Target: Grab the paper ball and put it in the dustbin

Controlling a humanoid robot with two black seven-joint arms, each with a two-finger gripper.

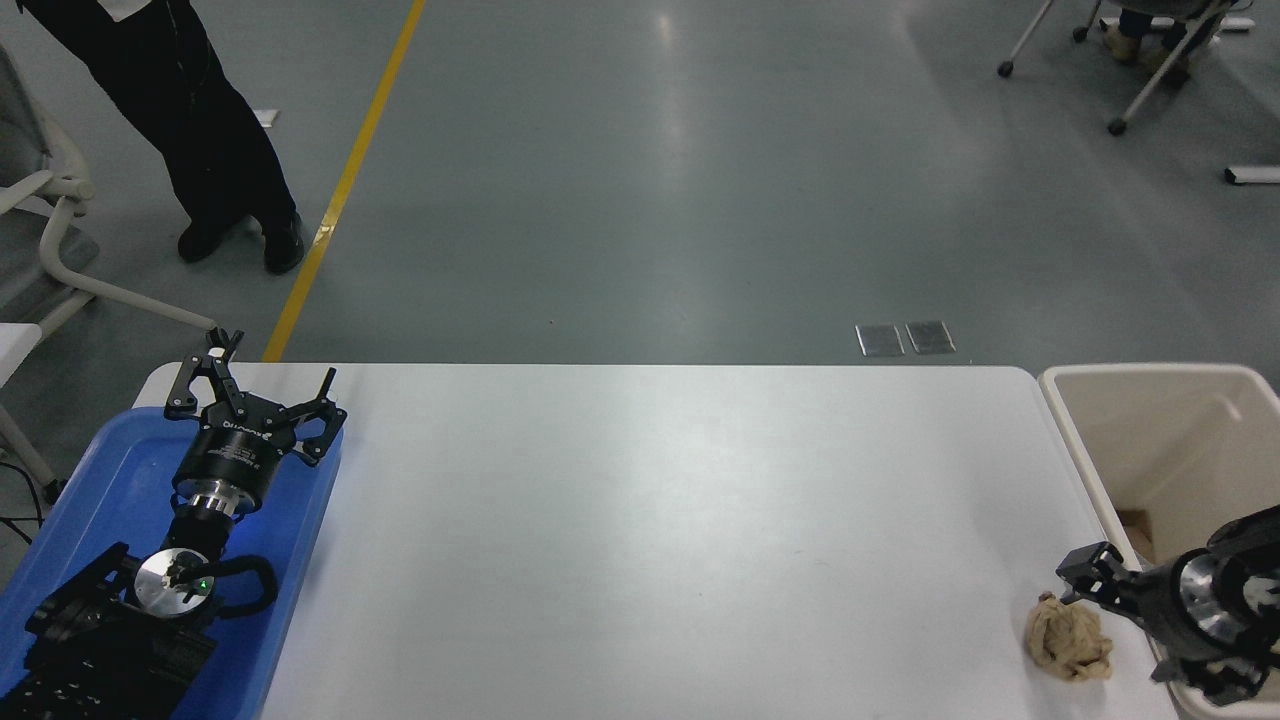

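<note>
The tan crumpled paper ball (1068,640) lies on the white table (650,520) near its front right corner. My right gripper (1118,628) reaches in from the right edge, low over the table and just right of the ball. It is open, and its upper finger (1085,572) sits just above the ball's top edge. Nothing is held. The cream dustbin (1062,410) stands off the table's right end, partly hidden by my right arm. My left gripper (255,395) is parked open over the blue tray (110,470) at the lower left.
A person's dark trouser legs (200,130) stand on the floor at the far left beside a yellow floor line (345,180). A white chair (50,230) is at the left edge. Something small lies inside the bin (1135,525).
</note>
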